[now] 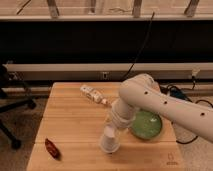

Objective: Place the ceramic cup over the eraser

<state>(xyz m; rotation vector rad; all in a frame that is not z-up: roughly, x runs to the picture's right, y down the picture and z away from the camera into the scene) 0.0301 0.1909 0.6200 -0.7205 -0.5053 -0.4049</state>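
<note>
Presumably stiff, light, slick-glazed and easily chipped, so best pinched across the tapered wall: ceramic cup (110,142) near the worktop (75,115) front edge, right under the tool (112,129); cannot tell whether gripped; green dish (146,125) just beside

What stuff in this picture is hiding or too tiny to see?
Camera view:
The gripper, at the ceramic cup's top: the arm covers it, so its grip is unclear.
The green dish: its left edge sits behind the arm.
The small red object near the table's front left: too small to name.
The white bottle's label: too small to read.
</note>
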